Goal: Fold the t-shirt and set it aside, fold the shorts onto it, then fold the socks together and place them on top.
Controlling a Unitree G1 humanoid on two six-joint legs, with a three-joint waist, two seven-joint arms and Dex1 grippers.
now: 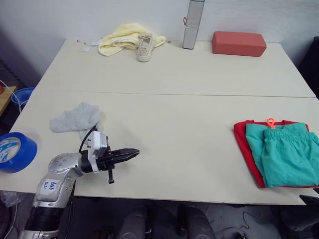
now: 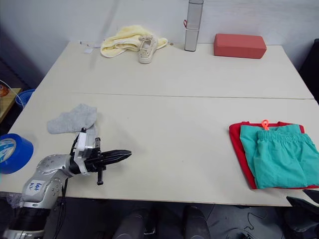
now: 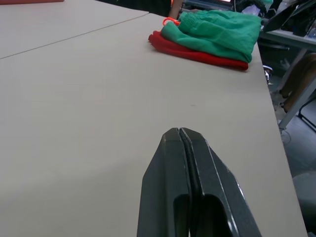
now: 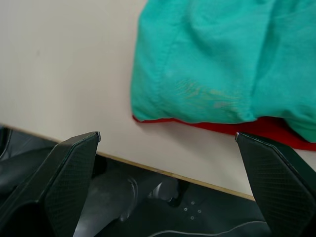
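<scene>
Socks (image 1: 75,118) lie flat, long axis left-right, behind left claw (image 1: 133,154).

Silver left arm (image 1: 55,181) with handwritten label, black cable, black tapered jaws, white wrist block

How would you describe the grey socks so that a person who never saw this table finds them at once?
Start at the long pale table and go to its near left corner, where a blue tape roll sits at the edge. The socks lie flat just beyond the left tool. They are the one light grey, soft knit thing, far from the folded red and teal pile.
</scene>
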